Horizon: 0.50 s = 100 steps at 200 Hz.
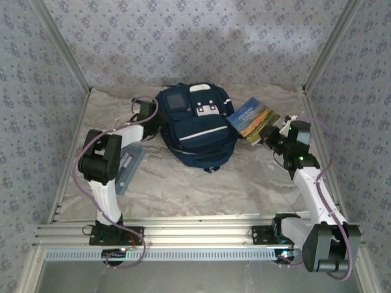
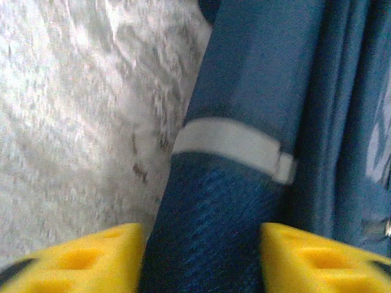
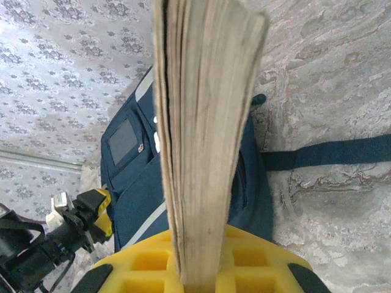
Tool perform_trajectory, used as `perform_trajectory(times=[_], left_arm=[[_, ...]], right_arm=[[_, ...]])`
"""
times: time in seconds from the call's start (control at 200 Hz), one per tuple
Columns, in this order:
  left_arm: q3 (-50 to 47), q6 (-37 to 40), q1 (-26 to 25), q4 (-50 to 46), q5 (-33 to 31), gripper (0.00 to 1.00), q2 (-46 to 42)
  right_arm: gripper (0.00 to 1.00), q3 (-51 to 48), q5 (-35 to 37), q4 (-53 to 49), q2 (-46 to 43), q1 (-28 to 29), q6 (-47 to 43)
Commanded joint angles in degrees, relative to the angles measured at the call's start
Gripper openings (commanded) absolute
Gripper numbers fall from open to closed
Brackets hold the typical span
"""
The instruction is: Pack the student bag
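At the wrists, left jaws apart astride student bag (image 2: 244, 79), perhaps loose; right jaws tight on book (image 3: 208, 122)

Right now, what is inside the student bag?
The inside cannot be seen: the navy fabric of the student bag covers it. The book is outside, clamped in the right gripper beside the bag.

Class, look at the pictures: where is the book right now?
In the top view the book is at the table's back right, just right of the bag, clamped in the right hand.
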Motion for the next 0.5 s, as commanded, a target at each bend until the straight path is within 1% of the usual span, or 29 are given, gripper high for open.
perform_trajectory(times=[0.0,0.065,0.13,0.22,0.29,0.41,0.495], left_arm=[[-0.24,6.06,-3.54,-5.05,-0.08,0.64,-6.10],[0.11,11.32,-5.31,-9.91,-3.67,0.65,-9.19],[0.12,16.56,-7.10,-12.65,-6.81,0.65,-12.65],[1.27,23.98,-9.63,-15.85,-8.62,0.65,-16.15],[3.96,29.23,-11.80,-19.93,-9.85,0.65,-16.73],[9.46,38.07,-15.69,-25.51,-7.63,0.65,-14.56],[12.83,46.99,-19.33,-27.72,-4.71,0.64,-11.64]], right_arm=[[0.00,1.75,-1.16,4.86,-0.27,0.71,-0.02],[0.00,1.89,-1.16,4.62,-0.13,0.83,-0.13],[0.00,1.99,-0.89,4.43,0.04,0.91,-0.21],[0.00,1.96,-0.64,4.43,0.34,0.98,-0.13],[0.00,1.92,-0.13,4.43,0.52,0.99,0.19],[0.00,2.00,0.85,4.00,0.44,0.84,0.40],[0.00,2.26,2.01,2.35,0.30,0.50,0.42]])
